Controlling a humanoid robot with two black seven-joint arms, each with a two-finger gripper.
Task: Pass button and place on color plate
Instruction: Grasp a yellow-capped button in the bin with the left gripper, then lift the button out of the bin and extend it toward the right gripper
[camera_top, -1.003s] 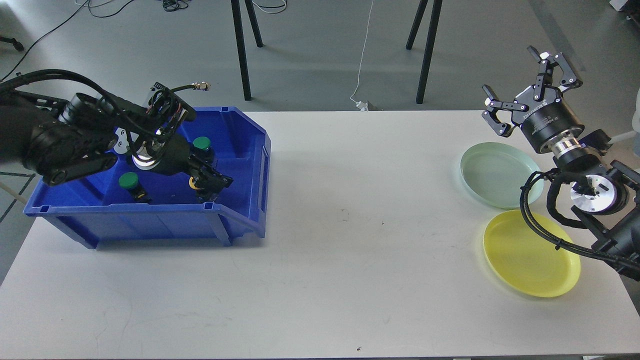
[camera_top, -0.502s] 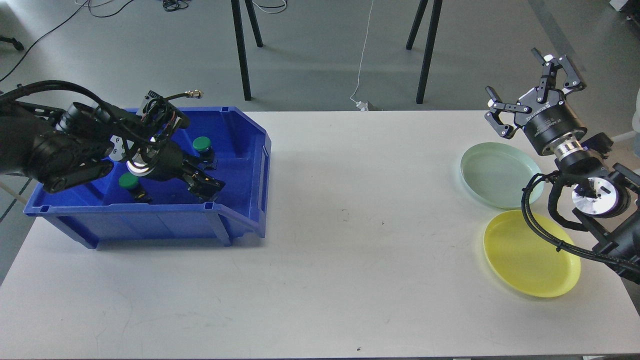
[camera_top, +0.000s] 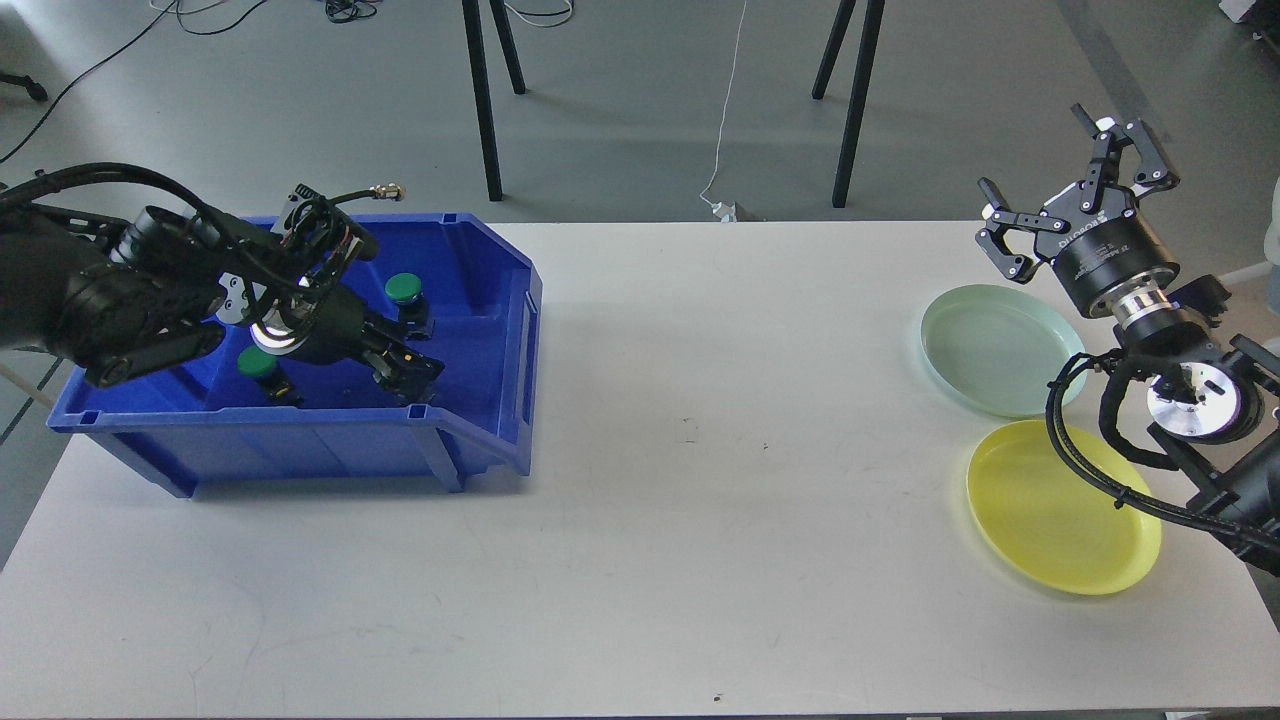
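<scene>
2 green-capped buttons (camera_top: 404, 289) (camera_top: 258, 362) in blue bin (camera_top: 300, 440), mint plate (camera_top: 1000, 348), yellow plate (camera_top: 1062, 507) on table

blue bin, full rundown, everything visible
The blue bin is glossy moulded plastic, open-topped, its right wall cut low, a handle slot in the right side. It sits upright on the white table's left end. Inside are two green buttons. The left gripper reaches in near the front wall; its jaw state is unclear.

Bin (camera_top: 480, 440) was bright blue. Two buttons in it had green caps (camera_top: 403, 288) (camera_top: 258, 361) w/ black bodies. Far plate (camera_top: 1000, 350) was pale mint green, near plate (camera_top: 1060, 510) yellow. Table (camera_top: 700, 500) was off-white w/ faint grey scuffs. Both arms & grippers (camera_top: 410, 372) (camera_top: 1075, 185) were black; right wrist had silver rings.
</scene>
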